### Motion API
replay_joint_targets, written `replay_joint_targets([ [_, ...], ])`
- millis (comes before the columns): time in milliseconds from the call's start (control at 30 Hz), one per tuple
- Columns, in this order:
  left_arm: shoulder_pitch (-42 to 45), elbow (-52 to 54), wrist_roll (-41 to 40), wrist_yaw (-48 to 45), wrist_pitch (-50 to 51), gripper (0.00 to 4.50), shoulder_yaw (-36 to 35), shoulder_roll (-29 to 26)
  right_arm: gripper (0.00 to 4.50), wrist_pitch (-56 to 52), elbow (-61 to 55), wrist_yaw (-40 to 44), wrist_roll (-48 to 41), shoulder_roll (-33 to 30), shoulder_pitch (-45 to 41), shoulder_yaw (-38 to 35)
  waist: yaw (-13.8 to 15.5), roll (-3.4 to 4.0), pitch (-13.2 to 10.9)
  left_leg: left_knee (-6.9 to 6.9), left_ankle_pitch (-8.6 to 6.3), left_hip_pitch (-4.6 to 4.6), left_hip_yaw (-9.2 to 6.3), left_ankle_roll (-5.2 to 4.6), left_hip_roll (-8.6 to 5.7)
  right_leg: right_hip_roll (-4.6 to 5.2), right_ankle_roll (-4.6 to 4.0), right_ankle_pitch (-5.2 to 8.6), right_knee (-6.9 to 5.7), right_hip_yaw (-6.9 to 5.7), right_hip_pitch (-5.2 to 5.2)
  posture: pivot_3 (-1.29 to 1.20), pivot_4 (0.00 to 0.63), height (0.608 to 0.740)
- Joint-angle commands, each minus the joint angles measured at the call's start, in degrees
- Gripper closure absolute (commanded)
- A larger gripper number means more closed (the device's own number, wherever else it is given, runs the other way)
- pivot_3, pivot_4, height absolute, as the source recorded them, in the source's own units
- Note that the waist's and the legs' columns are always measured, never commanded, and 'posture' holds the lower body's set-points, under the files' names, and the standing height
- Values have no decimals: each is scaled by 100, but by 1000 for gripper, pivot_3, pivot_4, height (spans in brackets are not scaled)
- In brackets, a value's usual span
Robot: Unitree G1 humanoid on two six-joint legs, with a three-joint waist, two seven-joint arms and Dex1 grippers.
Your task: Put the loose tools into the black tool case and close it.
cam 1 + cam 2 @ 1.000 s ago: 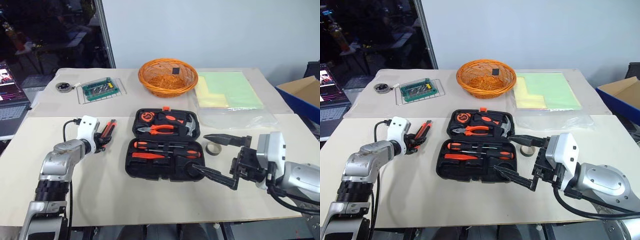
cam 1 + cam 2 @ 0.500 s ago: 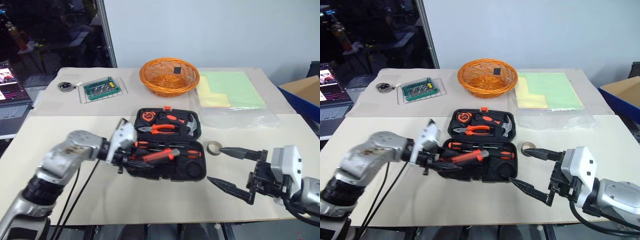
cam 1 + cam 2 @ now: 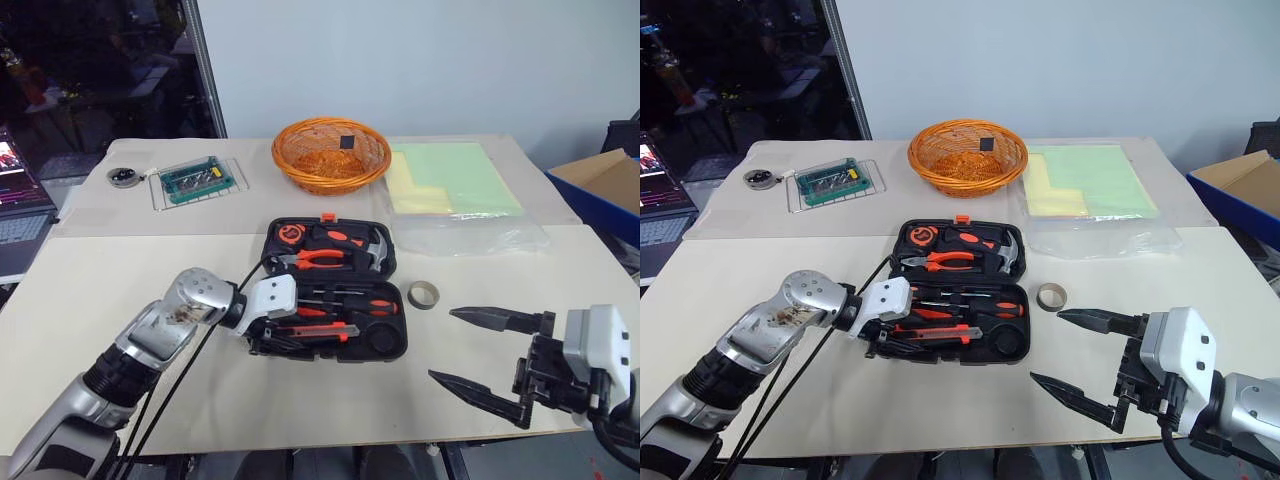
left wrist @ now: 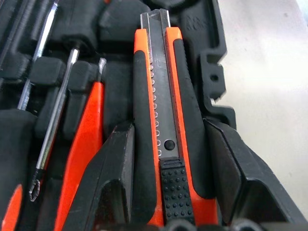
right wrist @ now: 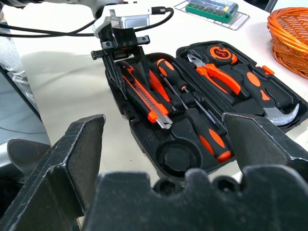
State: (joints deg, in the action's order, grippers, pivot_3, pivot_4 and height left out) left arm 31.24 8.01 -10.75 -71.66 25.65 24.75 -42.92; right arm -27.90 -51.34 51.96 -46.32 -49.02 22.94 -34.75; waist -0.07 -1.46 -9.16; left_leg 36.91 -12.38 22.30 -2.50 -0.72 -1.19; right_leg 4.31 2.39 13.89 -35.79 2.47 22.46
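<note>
Utility knife (image 4: 166,125) now over case (image 3: 385,340)

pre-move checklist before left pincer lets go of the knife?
1. Utility knife between the fingers of the left pincer: ok, fingers flank its handle.
2. Knife over the front row of the black tool case: ok; fully seated in its recess: cannot tell.
3. Knife apart from the neighbouring screwdriver: ok, though close beside it.
4. Right pincer clear of the case: ok, open and off to the side over the table.
5. Grey tape roll stowed: not ok, it lies on the table beside the case.
6. Case open, lid flat: ok.
</note>
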Motion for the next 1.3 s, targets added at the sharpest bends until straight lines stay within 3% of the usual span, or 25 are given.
replay_joint_targets([
  [33, 67, -128, 219, -300, -495, 2819, 123, -35, 0, 33, -50, 8, -128, -79, -91, -80, 5, 0, 0, 0, 0, 0, 0, 0, 0, 0, 0, 0, 0, 1, 0, 0, 150, 740],
  [167, 73, -191, 220, -419, -554, 2819, 117, 86, 0, 24, -32, 6, -126, -106, -149, -44, 6, 1, 0, 0, 0, 0, 0, 0, 0, 1, 0, 0, 0, 1, 0, 0, 150, 740],
  [233, 41, -207, 99, -449, -608, 1806, -52, 95, 0, 11, -46, -4, -129, -103, -169, -20, 9, 0, 0, 0, 0, 1, 0, 0, 0, 1, 0, 0, 0, 0, 0, 0, 150, 740],
  [333, -60, -72, -592, -505, -263, 923, -634, 182, 0, 16, -34, 3, -96, -91, -191, 28, 7, 0, 0, 0, -1, 1, -1, -2, 0, 1, 0, 0, 0, 0, 0, 0, 150, 740],
  [433, -214, 128, -1434, -514, 346, 923, -1265, 223, 0, 36, 17, 0, -51, -86, -257, 129, -4, -2, -1, 0, -1, 2, -2, -2, 3, 1, 0, 0, -1, -1, 2, 0, 150, 740],
  [533, -467, 116, -1703, -307, 458, 1682, -1579, 355, 0, 51, 48, -30, -17, -80, -342, 244, -3, -2, -1, 1, -1, -3, -3, -2, 3, 2, 1, 0, -3, -2, -1, 0, 150, 740],
  [600, -721, 98, -1723, -1, 447, 2466, -1724, 524, 0, 57, 68, -60, -2, -74, -399, 324, -5, 1, 0, 1, -1, -11, -3, -2, 3, 2, 1, 1, -1, -2, -9, 0, 150, 740],
  [800, -1621, 177, -1189, 838, 135, 4480, -1611, 772, 0, 26, 105, -82, -12, -102, -506, 399, 5, -1, -1, 0, -2, -8, -7, -1, 3, 4, 0, 0, -2, -1, -6, 0, 150, 740],
  [1067, -1865, -370, -117, 1076, -390, 4480, -727, 708, 0, -45, 172, -37, -70, -239, -607, 438, 75, 46, 39, 1, -2, -34, 3, -1, 2, 11, 1, 1, 3, 2, -32, 0, 150, 740],
  [1300, -1381, -348, -924, 997, 939, 4480, -835, 1268, 0, -110, 161, -23, -141, -315, -663, 479, 70, 98, 80, 4, -1, -36, 17, -1, 5, 4, 9, 6, -5, 4, -36, 0, 150, 740],
])
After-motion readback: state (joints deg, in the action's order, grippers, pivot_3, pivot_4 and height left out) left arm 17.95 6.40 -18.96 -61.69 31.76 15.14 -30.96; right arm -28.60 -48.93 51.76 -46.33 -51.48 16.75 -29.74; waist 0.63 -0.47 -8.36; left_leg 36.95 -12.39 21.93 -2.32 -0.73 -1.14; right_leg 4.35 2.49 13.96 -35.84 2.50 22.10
